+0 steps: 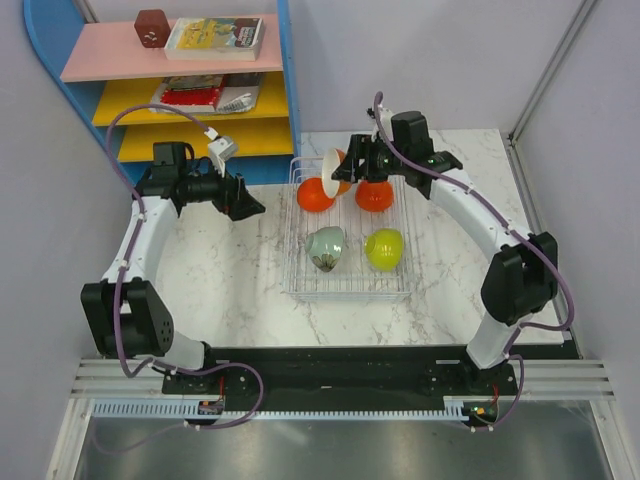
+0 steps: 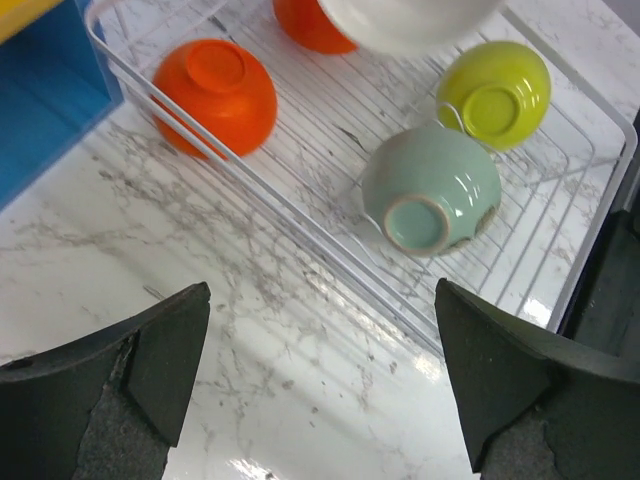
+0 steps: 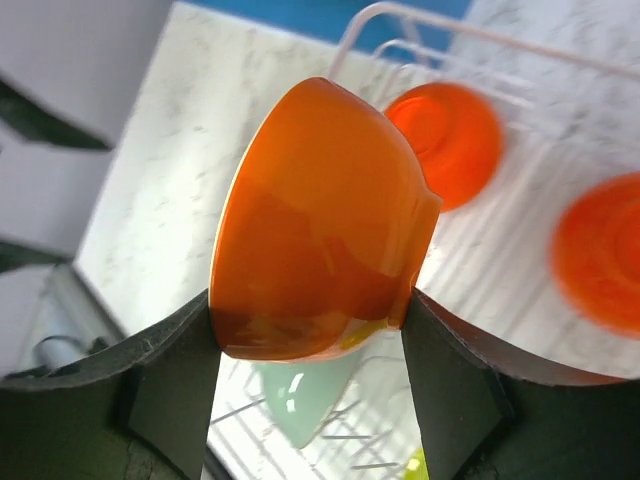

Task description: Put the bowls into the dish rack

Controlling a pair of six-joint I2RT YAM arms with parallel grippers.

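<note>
The dish rack [image 1: 297, 262] of silver-white wire sits mid-table. In it lie two orange bowls [image 1: 314, 196] [image 1: 375, 196], a pale green bowl [image 1: 327, 248] and a yellow-green bowl [image 1: 384, 249]. My right gripper [image 1: 352, 166] is shut on another orange bowl with a white inside [image 1: 334, 170], held tilted on its side above the rack's far end; it fills the right wrist view [image 3: 320, 210]. My left gripper [image 1: 246, 201] is open and empty over bare table left of the rack [image 2: 330, 255], with the pale green bowl [image 2: 432, 190] ahead.
A blue shelf unit [image 1: 285, 90] with pink and yellow shelves, books and a brown cube [image 1: 151, 27] stands at the back left, close to the rack's far left corner. Grey walls enclose the table's left and right sides.
</note>
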